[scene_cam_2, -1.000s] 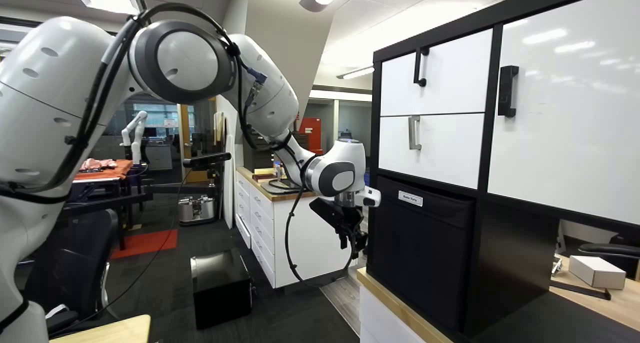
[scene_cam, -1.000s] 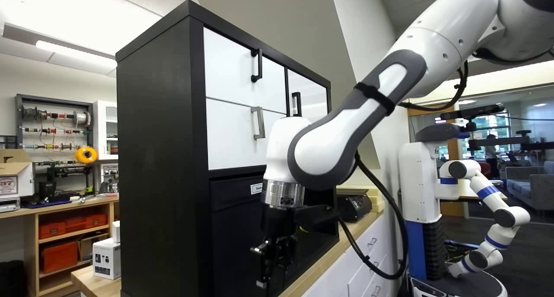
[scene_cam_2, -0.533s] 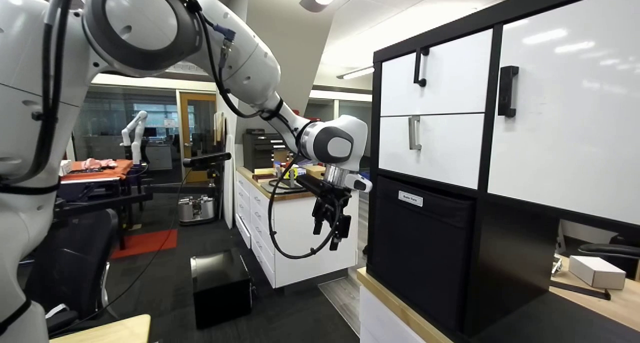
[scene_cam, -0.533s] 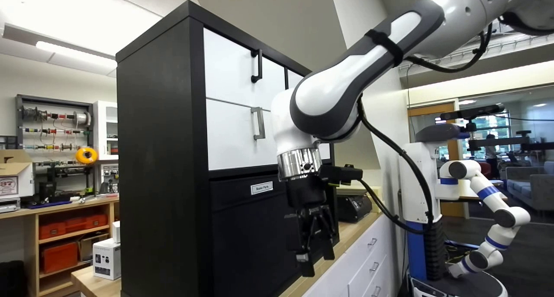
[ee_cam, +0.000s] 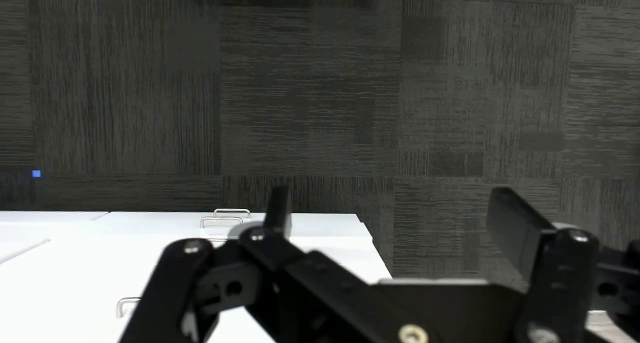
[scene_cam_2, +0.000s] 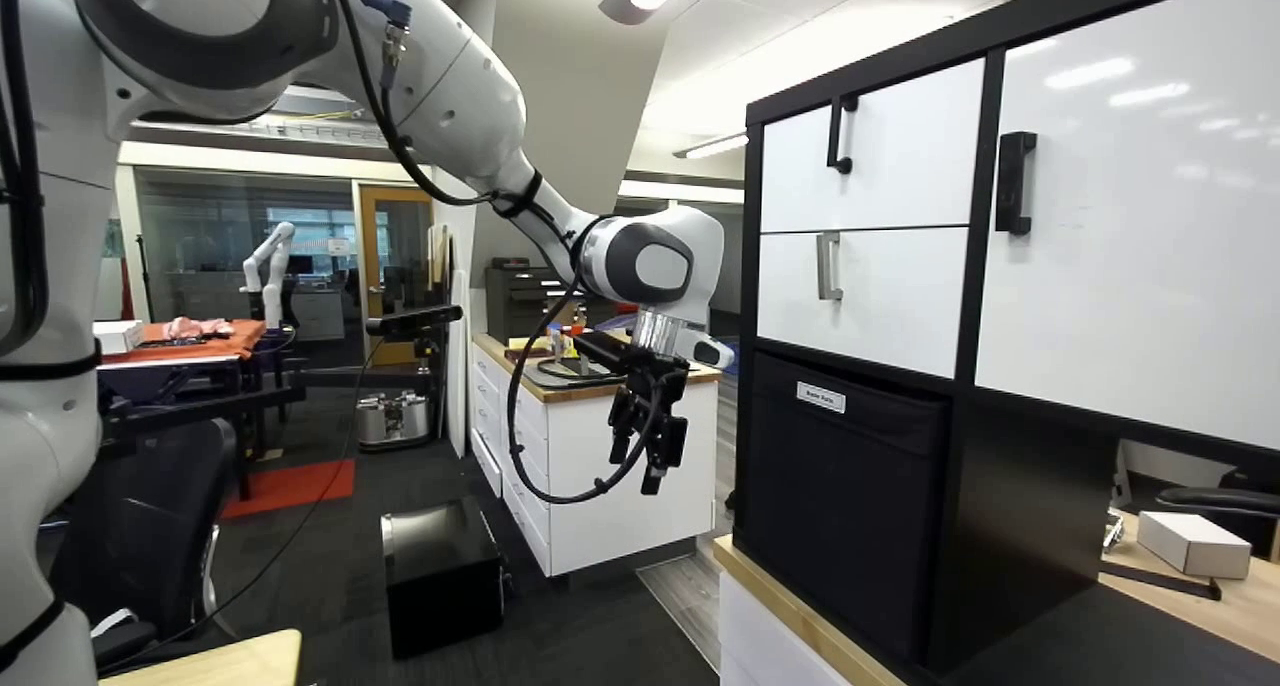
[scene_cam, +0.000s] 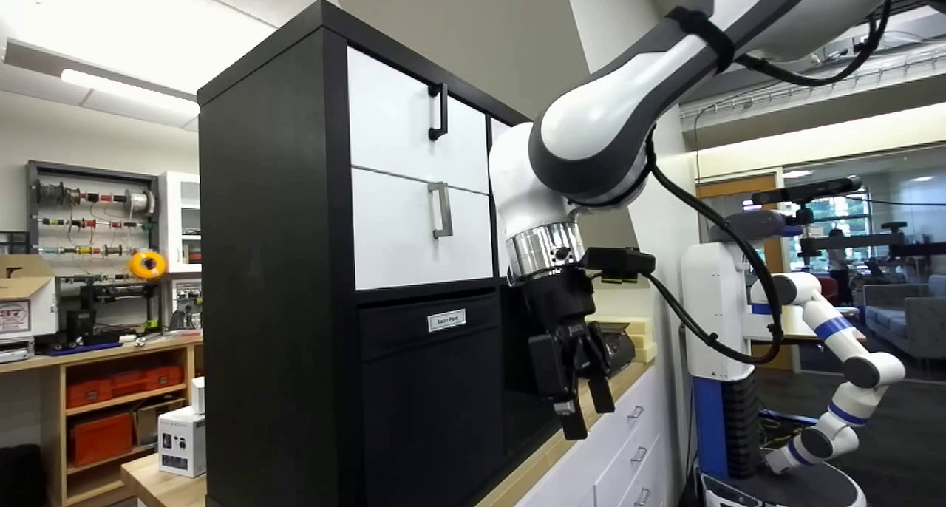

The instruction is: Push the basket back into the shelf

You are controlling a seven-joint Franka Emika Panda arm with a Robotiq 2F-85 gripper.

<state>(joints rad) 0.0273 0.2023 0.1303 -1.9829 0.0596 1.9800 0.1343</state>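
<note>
The basket [scene_cam: 432, 396] is a black bin with a small white label near its top edge. It sits inside the lower compartment of the shelf [scene_cam: 266, 270], its front about level with the frame. In an exterior view the basket [scene_cam_2: 840, 506] also shows in the black shelf [scene_cam_2: 900, 63], under two white drawer fronts. My gripper [scene_cam: 589, 416] hangs pointing down, apart from the basket, out in front of the shelf. It also shows left of the shelf in an exterior view [scene_cam_2: 640, 466]. In the wrist view my gripper [ee_cam: 391, 195] has its fingers wide apart with nothing between them. Basket and shelf are out of the wrist view.
The shelf stands on a wood-topped counter [scene_cam_2: 790, 621] with white drawers. A white drawer cabinet [scene_cam_2: 630, 466] stands behind my gripper. A black box [scene_cam_2: 440, 576] is on the carpet. Another mobile robot [scene_cam: 728, 344] stands beyond the counter.
My gripper has moved away from the basket's front, out from the shelf and slightly up. The basket's label, partly covered before, is fully visible. The basket has not visibly moved over this span.
</note>
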